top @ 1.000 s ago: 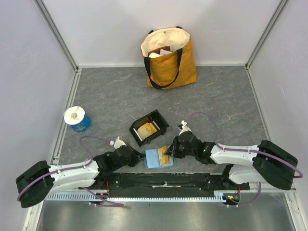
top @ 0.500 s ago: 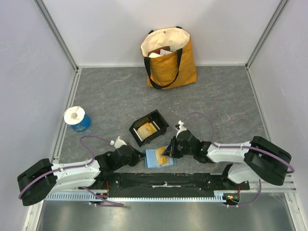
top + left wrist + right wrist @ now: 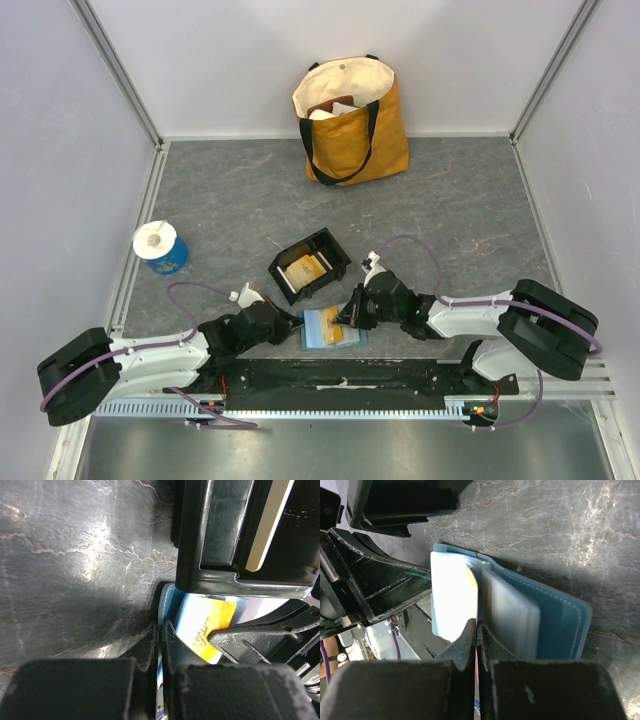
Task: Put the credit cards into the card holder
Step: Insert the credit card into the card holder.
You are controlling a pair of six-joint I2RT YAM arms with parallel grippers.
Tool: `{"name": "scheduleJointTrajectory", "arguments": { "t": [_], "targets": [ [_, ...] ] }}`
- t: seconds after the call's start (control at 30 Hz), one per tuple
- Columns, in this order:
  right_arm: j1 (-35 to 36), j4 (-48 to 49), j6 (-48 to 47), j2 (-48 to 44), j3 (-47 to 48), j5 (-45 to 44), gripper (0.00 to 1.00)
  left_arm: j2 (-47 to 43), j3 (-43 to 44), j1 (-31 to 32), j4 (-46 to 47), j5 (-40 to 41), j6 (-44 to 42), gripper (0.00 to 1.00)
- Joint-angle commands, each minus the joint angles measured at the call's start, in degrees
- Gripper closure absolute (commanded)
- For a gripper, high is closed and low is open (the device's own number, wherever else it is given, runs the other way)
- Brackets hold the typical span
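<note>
The teal card holder lies open on the grey floor between the two arms, its pale lining up. My left gripper is shut on its left edge, and a thin blue edge shows between the jaws of the left gripper. My right gripper is shut on an orange credit card held edge-on over the card holder. An orange sliver of the credit card rises from the tips of the right gripper beside the clear sleeves. More credit cards rest in the black tray.
A black tray sits just behind the card holder, close to both grippers; the black tray fills the upper right of the left wrist view. A yellow tote bag stands at the back wall. A blue tub is at the far left.
My right gripper has slid a little to the left with the orange card, further over the open card holder. The left gripper keeps its hold on the card holder's edge.
</note>
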State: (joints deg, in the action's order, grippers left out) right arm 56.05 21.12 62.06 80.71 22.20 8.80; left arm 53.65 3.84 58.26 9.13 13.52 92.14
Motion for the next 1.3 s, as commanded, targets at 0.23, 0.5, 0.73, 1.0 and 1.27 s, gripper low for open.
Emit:
{"name": "scheduleJointTrajectory", "arguments": {
  "t": [0.23,0.5,0.73,1.0,1.27],
  "targets": [
    [0.9,0.8,0.3,7.2,1.9,4.5,0.91,2.3,-0.4,0.2,-4.9,1.3,0.3,0.98],
    [0.9,-17.3,-3.7,-4.2,3.9,-8.3,0.49,0.5,-0.8,0.2,-5.5,1.6,0.3,0.98],
    [0.9,-16.4,-5.5,-2.6,5.7,-4.4,0.44,0.3,-0.8,0.2,-5.5,1.3,0.1,0.98],
    [2.1,-6.9,-4.6,3.0,6.7,1.9,0.54,1.2,-0.7,0.2,-4.6,1.0,-0.2,0.98],
    [5.5,-13.3,-7.4,3.9,14.4,-1.1,0.59,1.7,-0.6,0.2,-4.1,0.8,-0.5,0.98]
  ]
}}
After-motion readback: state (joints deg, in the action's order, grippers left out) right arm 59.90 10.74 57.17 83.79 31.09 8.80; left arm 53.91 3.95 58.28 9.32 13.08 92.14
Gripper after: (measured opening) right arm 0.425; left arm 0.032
